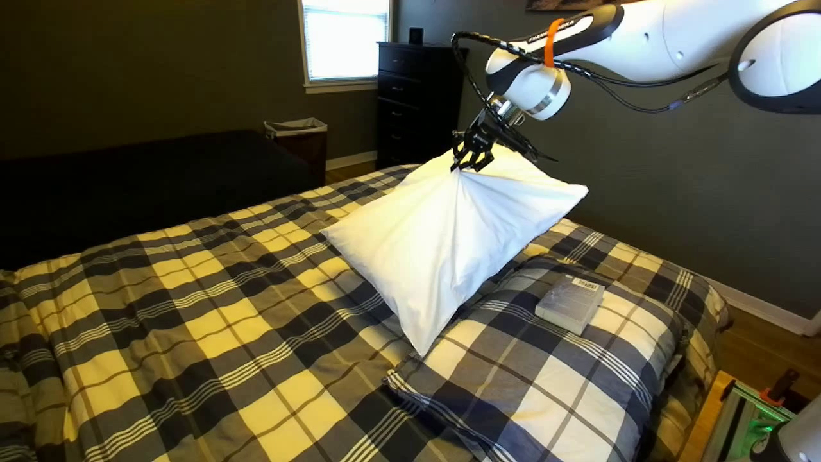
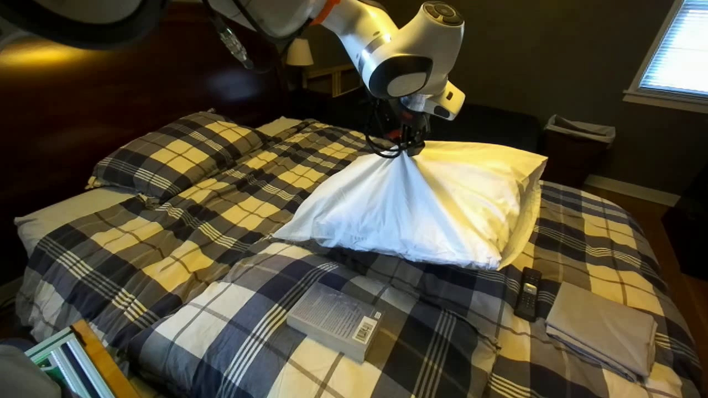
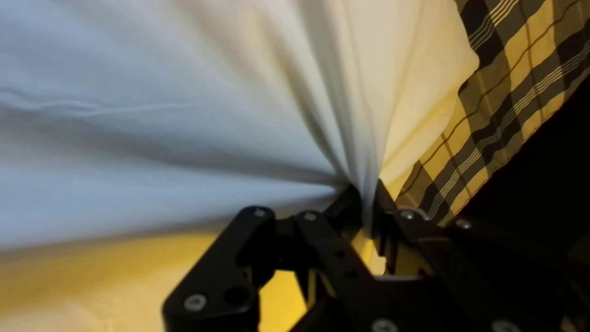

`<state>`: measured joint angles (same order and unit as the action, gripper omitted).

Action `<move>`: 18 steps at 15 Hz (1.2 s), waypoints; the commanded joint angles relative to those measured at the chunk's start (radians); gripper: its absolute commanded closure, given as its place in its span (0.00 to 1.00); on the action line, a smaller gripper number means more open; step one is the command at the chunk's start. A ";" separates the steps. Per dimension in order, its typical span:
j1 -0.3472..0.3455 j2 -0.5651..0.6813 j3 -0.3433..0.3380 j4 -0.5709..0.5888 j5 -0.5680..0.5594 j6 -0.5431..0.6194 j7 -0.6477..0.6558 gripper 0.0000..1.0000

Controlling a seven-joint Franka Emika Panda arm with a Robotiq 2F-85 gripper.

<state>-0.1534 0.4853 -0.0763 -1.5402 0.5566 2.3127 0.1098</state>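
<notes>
- Bed (image 1: 211, 333): carries the plaid pillow (image 1: 526, 378) along its robot-side edge.
- White pillow (image 1: 417, 250): farther from that edge, peaked over the bed; grasp looks done, release not yet.
- Gripper (image 3: 368, 203): pinching the white pillow's upper cloth.

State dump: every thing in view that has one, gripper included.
Robotiq gripper: shut, gripping.
White pillow: held, puckered and raised at the grip.
Paperback: closed, barcode side up on a plaid pillow.
Keypad handset: lying buttons up on the plaid comforter.
Gray cloth: folded, lying beside the handset.
Window blinds: lowered.
Dresser drawers: shut.
Hamper: open-topped, liner over its rim.
Table lamp: can't tell if lit.
</notes>
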 commanded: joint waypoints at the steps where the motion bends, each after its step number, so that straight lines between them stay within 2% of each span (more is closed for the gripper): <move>1: -0.008 0.053 0.016 0.069 -0.043 0.025 0.043 0.98; 11: -0.012 0.148 0.019 0.130 -0.134 0.024 0.045 0.98; 12: -0.013 0.151 0.019 0.133 -0.143 0.015 0.044 0.67; 13: -0.014 0.149 0.018 0.129 -0.150 0.016 0.044 0.66; 14: -0.014 0.135 0.015 0.119 -0.160 0.005 0.045 0.61; 18: -0.010 0.035 -0.006 0.041 -0.211 -0.059 0.059 0.31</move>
<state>-0.1581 0.6009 -0.0723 -1.4325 0.3986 2.3208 0.1370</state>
